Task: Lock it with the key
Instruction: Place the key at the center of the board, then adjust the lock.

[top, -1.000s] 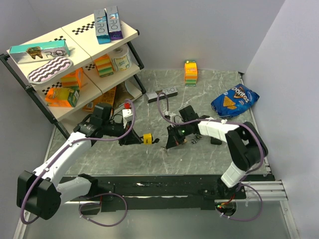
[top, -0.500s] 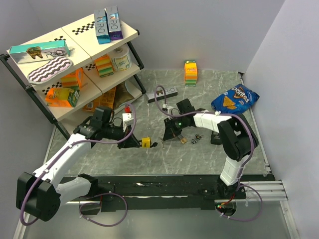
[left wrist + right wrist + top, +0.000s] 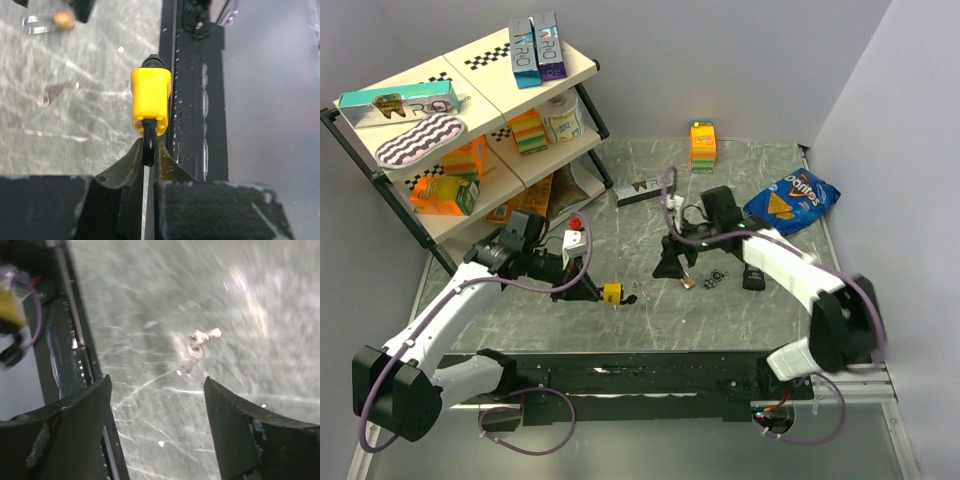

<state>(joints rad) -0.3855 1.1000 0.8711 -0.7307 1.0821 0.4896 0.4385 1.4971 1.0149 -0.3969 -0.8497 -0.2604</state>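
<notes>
Plainly, the blue bag (image 3: 790, 200) reads Doritos — left jaws pinch the lock (image 3: 150, 100).

right pincer (image 3: 157, 382) opened, key (image 3: 688, 282) released

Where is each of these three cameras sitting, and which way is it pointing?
Top external: fixed high behind the arms, looking down on the table and shelf; the left arm and right arm show whole.
Left wrist: on the left arm, looking along the left gripper, shut on the shackle of the yellow lock, a black rail behind it.
Right wrist: on the right arm, looking down between the open right gripper fingers at a blurred key bunch.
Shared: top and left wrist both show the lock; both wrist views show the rail.
</notes>
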